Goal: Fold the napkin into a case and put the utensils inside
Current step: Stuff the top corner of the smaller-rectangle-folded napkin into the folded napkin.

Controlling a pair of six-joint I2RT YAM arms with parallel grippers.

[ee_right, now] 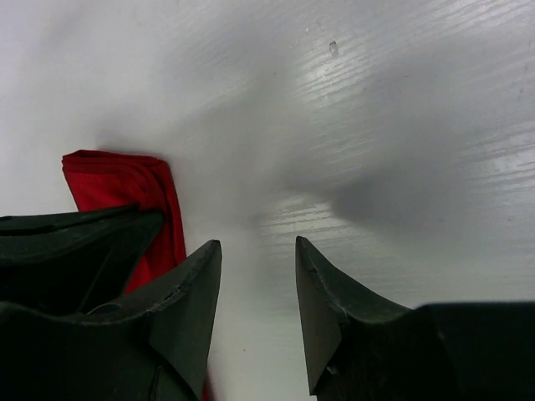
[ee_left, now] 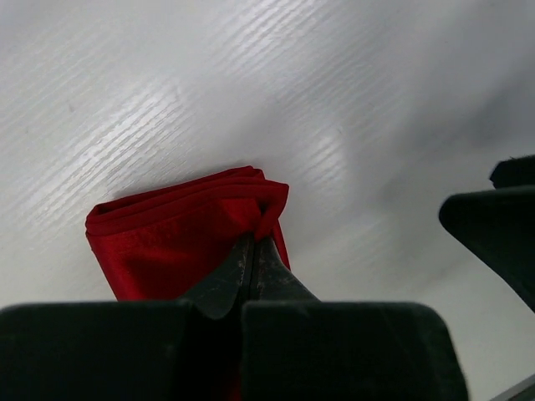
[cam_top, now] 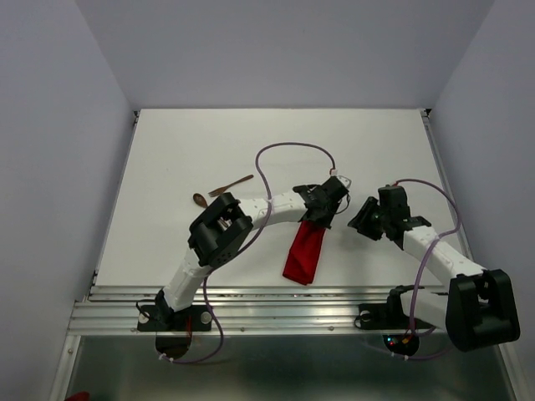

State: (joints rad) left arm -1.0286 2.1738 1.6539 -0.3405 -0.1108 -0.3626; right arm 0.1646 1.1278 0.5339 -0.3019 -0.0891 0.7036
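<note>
The red napkin [cam_top: 304, 253] lies folded into a narrow long case on the white table, slanting from the table's middle toward the near edge. My left gripper [cam_top: 318, 219] is shut on its far end; in the left wrist view the fingertips [ee_left: 253, 244] pinch a corner of the layered red cloth [ee_left: 167, 238]. My right gripper [cam_top: 361, 219] is open and empty, just right of the case, whose end shows in the right wrist view [ee_right: 125, 184]. Two dark brown wooden utensils lie to the left: a spoon [cam_top: 200, 200] and a slim one [cam_top: 231, 185].
The left arm's purple cable [cam_top: 288, 149] loops over the table's middle. The right arm's cable [cam_top: 430, 188] arcs at the right. Grey walls close in the table on three sides. A metal rail [cam_top: 267, 311] runs along the near edge.
</note>
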